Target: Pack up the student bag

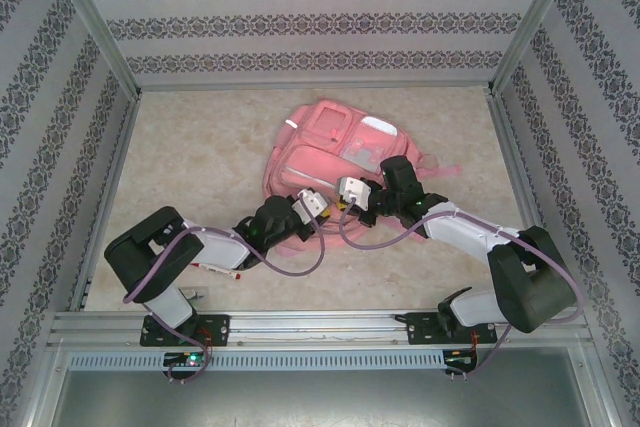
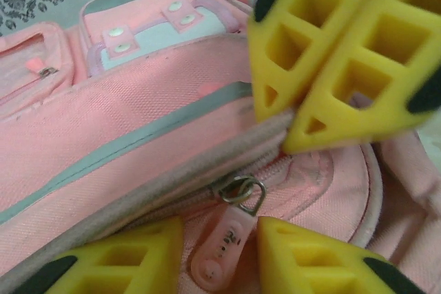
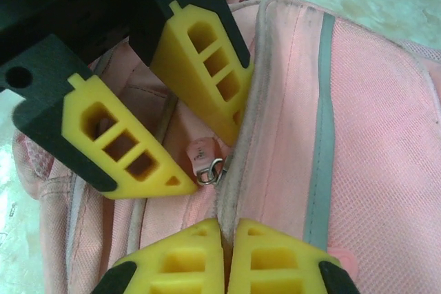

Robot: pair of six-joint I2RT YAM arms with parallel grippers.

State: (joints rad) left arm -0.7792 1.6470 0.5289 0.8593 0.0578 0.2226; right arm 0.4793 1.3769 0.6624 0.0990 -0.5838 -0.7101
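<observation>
The student bag, pink with grey strips, lies flat in the middle of the table. My left gripper is open, its yellow fingers on either side of the pink zipper pull, which hangs from a metal ring on the closed zipper. The pull lies loose between them. My right gripper is shut on the bag's grey piped edge, just beside the zipper slider. From the right wrist I see the left gripper straddling the zipper pull. From above, the left gripper and right gripper meet at the bag's near edge.
Beige stone-patterned table lies bare to the left of the bag. Patterned walls close in three sides, with metal frame posts at the corners. Purple cables trail from both arms over the near table.
</observation>
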